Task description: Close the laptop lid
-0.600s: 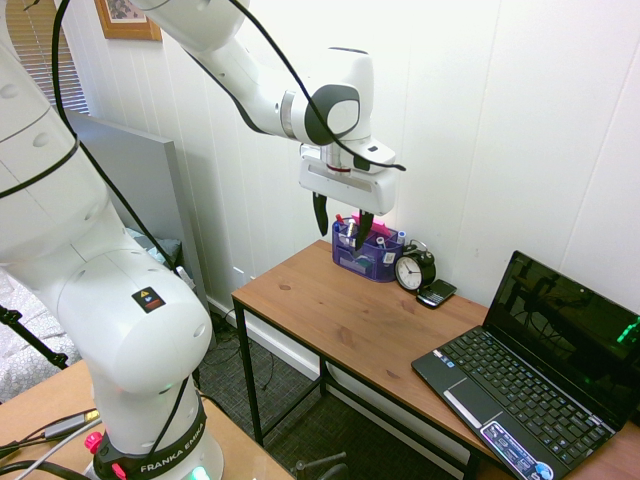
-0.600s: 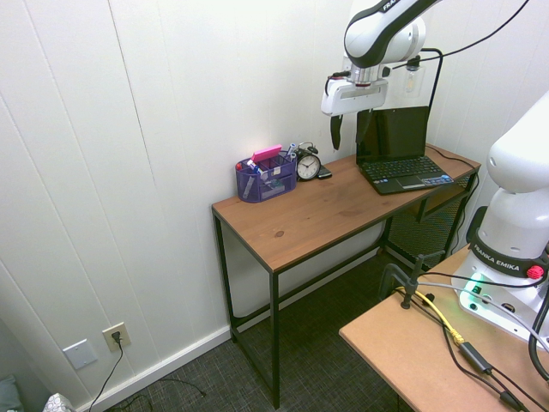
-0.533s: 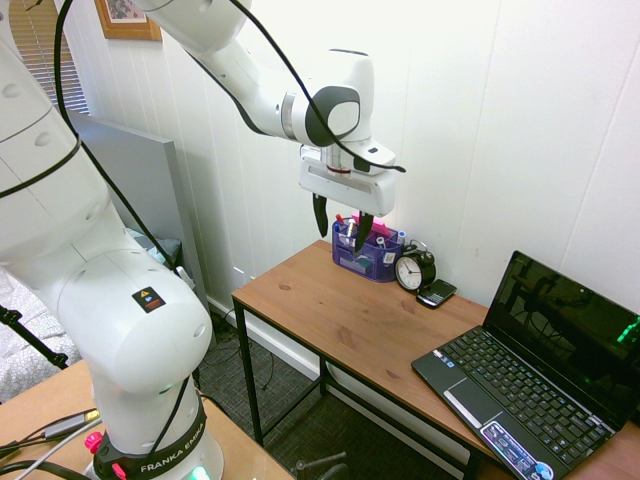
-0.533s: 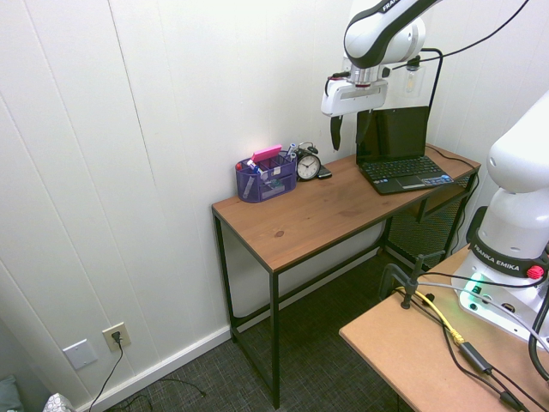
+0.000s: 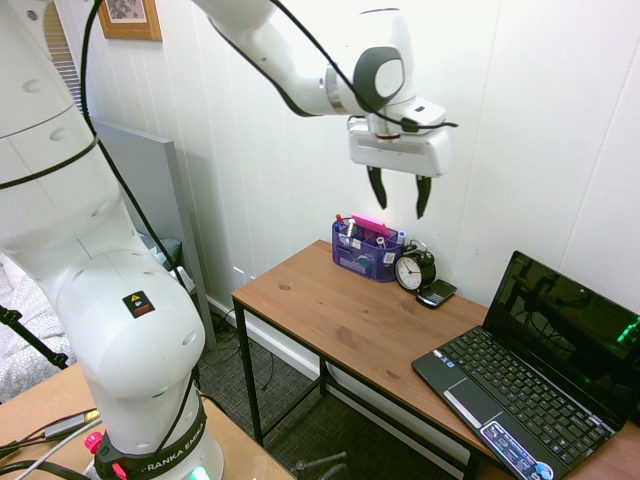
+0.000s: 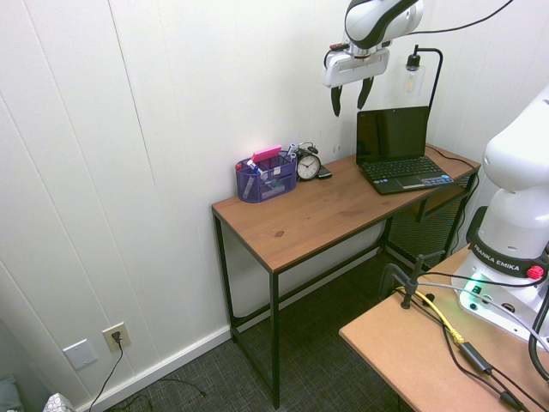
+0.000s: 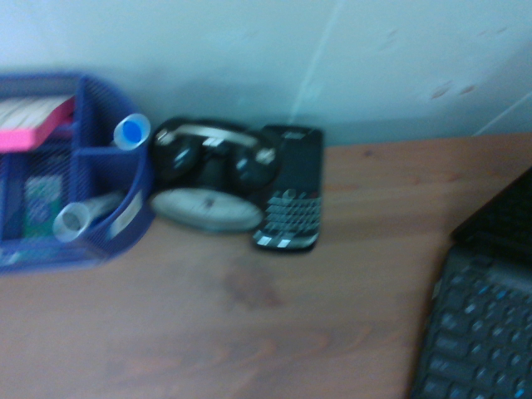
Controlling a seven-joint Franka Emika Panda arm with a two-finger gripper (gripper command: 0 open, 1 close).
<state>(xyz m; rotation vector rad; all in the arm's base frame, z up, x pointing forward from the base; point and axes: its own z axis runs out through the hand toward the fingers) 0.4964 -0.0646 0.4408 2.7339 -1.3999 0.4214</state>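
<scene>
Wood-topped bench with black metal legs stands along a white panelled wall; dark carpet below. Hand is up in the air above the bench, fingers spread apart, nothing between them, touching nothing. Laptop lid is open, raised from its keyboard base, glossy dark screen showing. It's off to one side of the hand and lower, apart from it, on the lamp side. Base sits flat on the bench, stickers on the palm rest. Below the hand, toward the other side from the laptop: purple mesh organizer holding pens and a pink item. Black twin-bell alarm clock is just beside the organizer, also lower than the hand. Dark keypad phone lies flat next to the clock, on its laptop side. Lamp with a clear glass shade and black stem is past the hand, behind the laptop. Wrist view is blurry, but organizer, clock, phone and a corner of the laptop all show.
</scene>
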